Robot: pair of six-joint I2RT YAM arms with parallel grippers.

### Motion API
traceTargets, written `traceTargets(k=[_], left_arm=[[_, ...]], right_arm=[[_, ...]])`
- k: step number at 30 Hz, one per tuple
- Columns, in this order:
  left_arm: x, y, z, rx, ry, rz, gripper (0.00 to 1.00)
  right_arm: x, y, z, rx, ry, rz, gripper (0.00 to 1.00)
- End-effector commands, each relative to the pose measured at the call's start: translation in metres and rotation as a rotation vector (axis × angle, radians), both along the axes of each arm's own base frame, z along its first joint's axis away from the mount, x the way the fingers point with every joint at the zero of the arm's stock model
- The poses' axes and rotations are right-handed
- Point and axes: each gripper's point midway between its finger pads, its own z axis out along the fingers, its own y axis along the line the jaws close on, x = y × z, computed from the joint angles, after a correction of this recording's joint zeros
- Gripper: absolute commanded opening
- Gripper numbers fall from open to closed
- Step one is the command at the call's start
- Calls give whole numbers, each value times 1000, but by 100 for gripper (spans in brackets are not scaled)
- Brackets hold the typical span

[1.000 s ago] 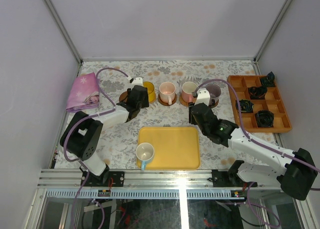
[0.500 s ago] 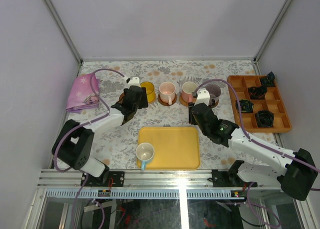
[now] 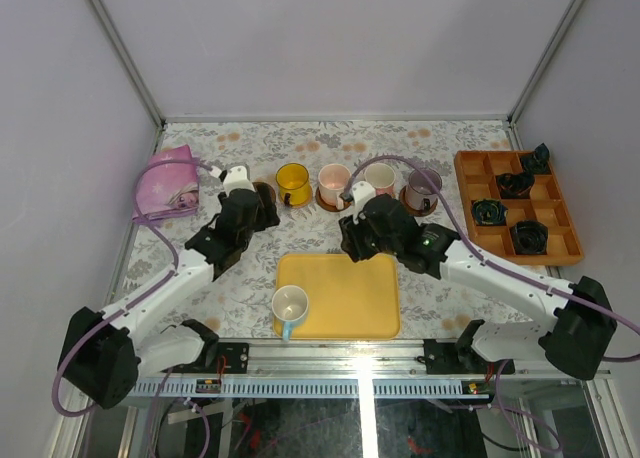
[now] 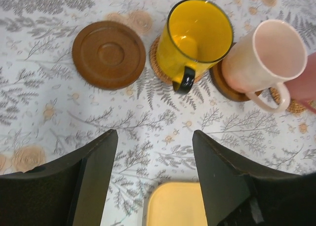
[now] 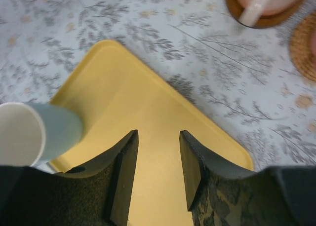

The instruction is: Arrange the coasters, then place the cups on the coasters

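Four cups stand on coasters in a back row: the yellow cup [image 3: 293,184] [image 4: 197,36] on a tan coaster [image 4: 157,64], a pink cup [image 3: 333,186] [image 4: 266,58] on a dark coaster [image 4: 221,83], a second pink cup [image 3: 378,178] and the grey-purple cup [image 3: 423,186]. An empty dark brown coaster [image 4: 109,54] [image 3: 264,190] lies left of the yellow cup. The white and light blue cup [image 3: 290,306] [image 5: 39,132] sits at the yellow tray's near left corner. My left gripper [image 3: 247,214] [image 4: 154,137] is open and empty, back from the row. My right gripper [image 3: 355,236] [image 5: 158,134] is open and empty over the tray.
The yellow tray [image 3: 350,296] [image 5: 148,102] lies at the table's near middle. A pink cloth [image 3: 165,178] rests at the back left. An orange compartment tray [image 3: 560,210] with black ring-shaped objects [image 3: 490,211] stands at the right.
My left gripper has drawn back toward me and to the left, away from the yellow cup, and opened wider. My right gripper has swung left from in front of the second pink cup to over the yellow tray.
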Motion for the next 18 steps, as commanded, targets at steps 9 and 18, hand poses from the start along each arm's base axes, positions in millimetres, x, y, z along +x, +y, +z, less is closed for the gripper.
traceTargets(k=[9,18], left_arm=[[-54,31,-32,16,72,164,67],[-65,44,-46,40,117,231,72]], right_arm=[[-54,75,18,9,37,374,52],[-76,103,-5,-80,49,423,53]])
